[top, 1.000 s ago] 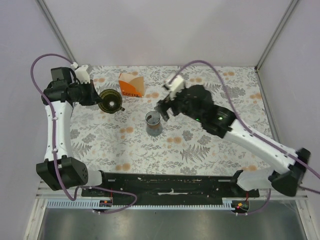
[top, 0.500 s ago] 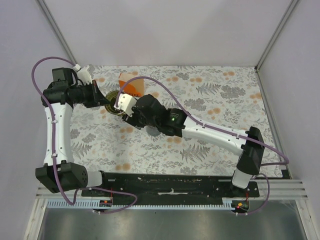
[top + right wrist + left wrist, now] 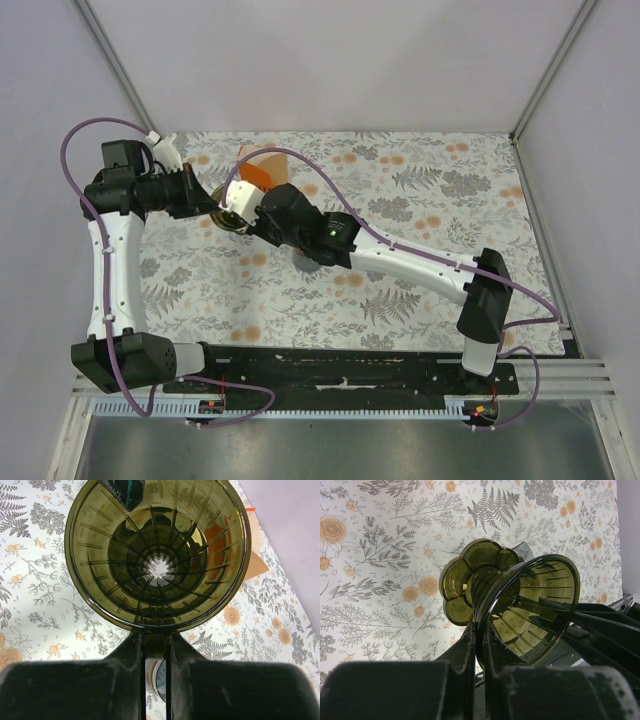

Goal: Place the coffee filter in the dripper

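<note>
Dark smoky-green translucent cone dripper (image 3: 530, 605) held tilted over the floral table (image 3: 380, 555).
Left fingers (image 3: 462, 655) and right fingers (image 3: 131, 655) both clamp its rim; opposing pulls could crack or drop it. No coffee filter visible.

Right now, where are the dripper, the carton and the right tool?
dripper (image 3: 159, 542): right wrist view, ribbed inner wall.
carton (image 3: 258, 173): top external view, orange face.
right tool (image 3: 155, 642): right wrist view, between fingertips.

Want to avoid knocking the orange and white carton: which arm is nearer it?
Right. The right arm has its wrist just in front of the carton; the left arm is farther left, on the other side of the dripper.
</note>
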